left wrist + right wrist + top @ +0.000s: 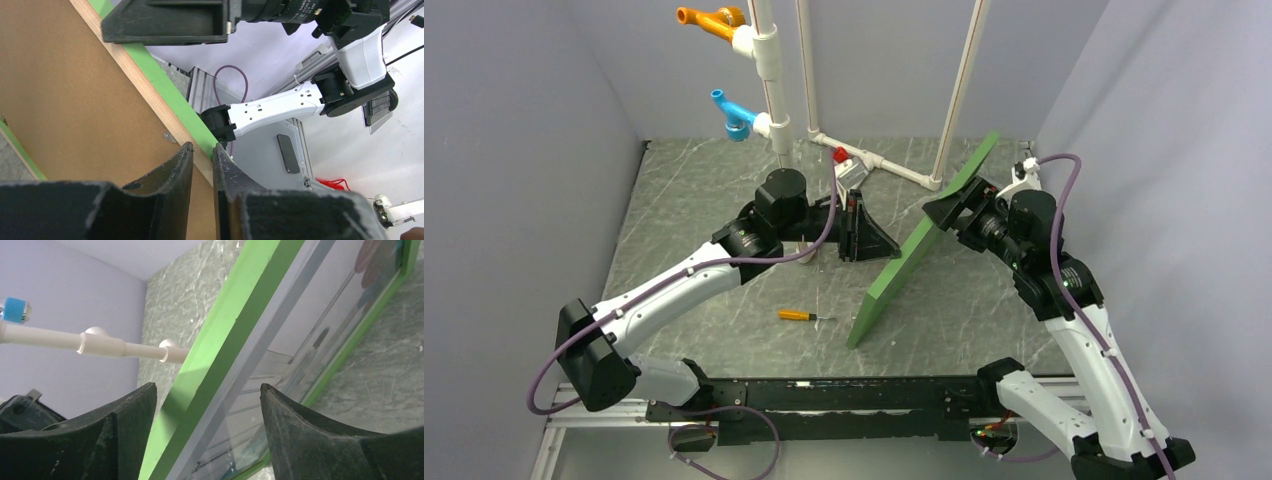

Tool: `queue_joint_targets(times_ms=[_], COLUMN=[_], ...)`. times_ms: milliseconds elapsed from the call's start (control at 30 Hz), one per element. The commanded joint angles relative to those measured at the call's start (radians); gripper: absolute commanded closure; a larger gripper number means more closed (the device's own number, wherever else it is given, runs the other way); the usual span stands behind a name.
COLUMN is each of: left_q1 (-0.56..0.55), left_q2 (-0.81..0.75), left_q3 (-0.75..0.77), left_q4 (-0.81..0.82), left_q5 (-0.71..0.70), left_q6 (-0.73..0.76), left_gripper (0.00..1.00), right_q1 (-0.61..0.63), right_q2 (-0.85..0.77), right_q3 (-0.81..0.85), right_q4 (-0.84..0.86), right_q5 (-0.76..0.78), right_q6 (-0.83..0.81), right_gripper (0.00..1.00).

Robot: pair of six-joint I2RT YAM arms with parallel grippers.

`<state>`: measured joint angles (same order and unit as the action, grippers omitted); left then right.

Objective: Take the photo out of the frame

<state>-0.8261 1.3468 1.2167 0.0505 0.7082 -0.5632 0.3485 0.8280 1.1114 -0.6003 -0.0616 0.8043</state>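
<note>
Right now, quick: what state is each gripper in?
Left gripper: nearly closed at the back of the frame; whether it pinches anything cannot be told.
Right gripper: open, fingers astride the frame's top edge.

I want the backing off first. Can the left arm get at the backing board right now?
Probably yes. The left end effector sits right at the bare backing board, nothing between them; the right end effector straddles a rail of the frame, clear of the back.

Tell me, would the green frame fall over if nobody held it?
Probably: the frame stands on one thin edge, leaning, so it would likely tip flat. Its edges look straight, so it seems stiff, not floppy. The shiny front may be fragile.
</note>
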Motion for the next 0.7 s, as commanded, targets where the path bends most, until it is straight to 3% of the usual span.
queue_joint_targets(times_ms=[0, 267, 467, 667], left_q1=[0.001, -0.031, -0.069, -0.07], left_q2=[0.059, 0.065, 0.081, 0.044], left_q3=[-0.06, -0.082, -0.074, -0.056], left_q4=[-0.152, -0.097, -0.076, -0.142], left_q5=[-0.009, 0.001, -0.006, -0.069], left_q6=[0.028, -0.003, -0.007, 0.04], left_gripper=[0.76, 0.72, 0.64, 0.57], right_q1=[0.003, 0.004, 0.004, 0.004], right_q2=[0.036, 0.077, 0.067, 0.058], right_q3=[0.03, 0.098, 0.121, 0.12], right_q4=[0.016, -0.185, -0.287, -0.348], right_q5=[-0.013, 0.06, 0.125, 0.154], right_q6=[0.014, -0.025, -0.065, -0.099], right_gripper=[0.26, 0.34, 0.36, 0.4])
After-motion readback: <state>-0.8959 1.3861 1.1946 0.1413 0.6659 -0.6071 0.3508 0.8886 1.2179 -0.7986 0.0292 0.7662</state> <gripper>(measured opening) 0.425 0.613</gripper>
